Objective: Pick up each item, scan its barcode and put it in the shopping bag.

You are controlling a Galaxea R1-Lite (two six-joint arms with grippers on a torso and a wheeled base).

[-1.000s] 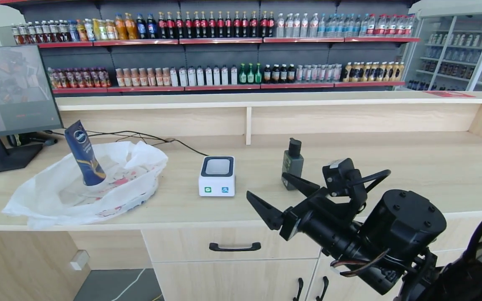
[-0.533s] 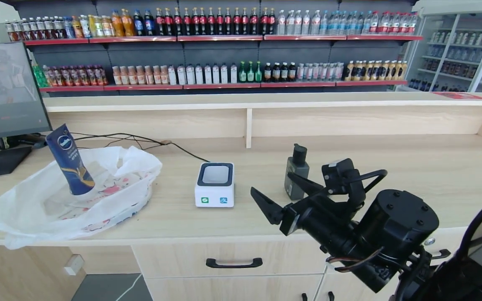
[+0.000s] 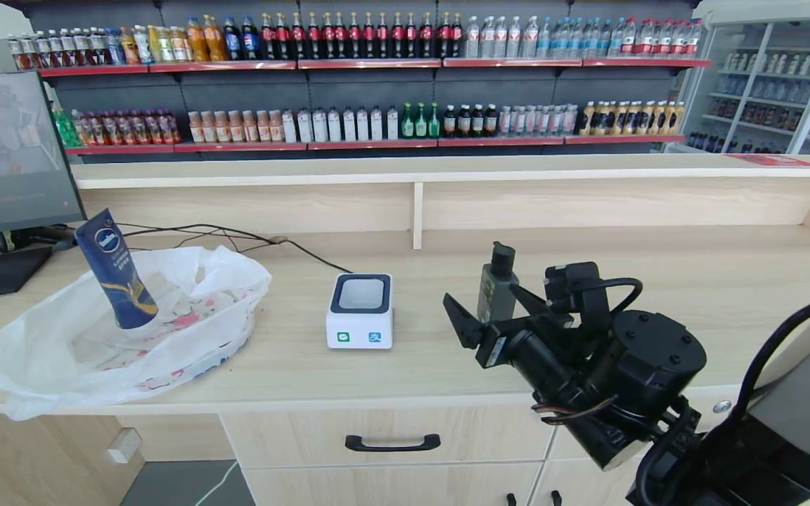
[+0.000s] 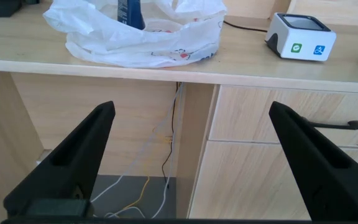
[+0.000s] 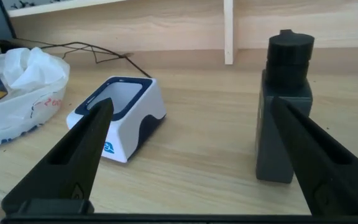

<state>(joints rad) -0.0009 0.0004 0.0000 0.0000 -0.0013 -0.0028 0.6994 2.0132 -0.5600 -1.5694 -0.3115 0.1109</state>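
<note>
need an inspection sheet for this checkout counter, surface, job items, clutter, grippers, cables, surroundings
surface: wooden counter, drawers beneath.
job's things: blue tube stands tilted in the white shopping bag; grey bottle upright on the counter, right of the scanner.
clutter: nothing seen; a monitor stands at the far left.
grippers: right gripper at the grey bottle, jaws apart, not closed on it; left gripper below counter level, jaws apart, holding nothing.
cables: black cable runs along the counter behind the bag; wires hang under the counter.
surroundings: shelves of drinks, glass-door fridge.
</note>
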